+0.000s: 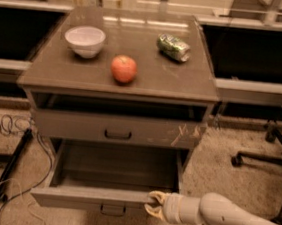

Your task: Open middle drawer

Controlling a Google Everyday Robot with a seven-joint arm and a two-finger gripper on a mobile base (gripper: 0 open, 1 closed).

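**Middle drawer stands open, robot's end effector at its front edge**

The wide, shallow grey-brown middle drawer (81, 199) is drawn well out of its cabinet toward the camera and sits level, directly beneath the taller upper drawer front (79, 126) with white scratch marks. Its front panel is plain and unmarked, with a small dark bar handle (113, 210) at the centre. The panel lies well forward of the cabinet face, so the dark inner floor and both side walls are open to view. The cream-coloured end effector (153, 206) reaches in from the lower right and meets the top of the front panel just right of the handle.
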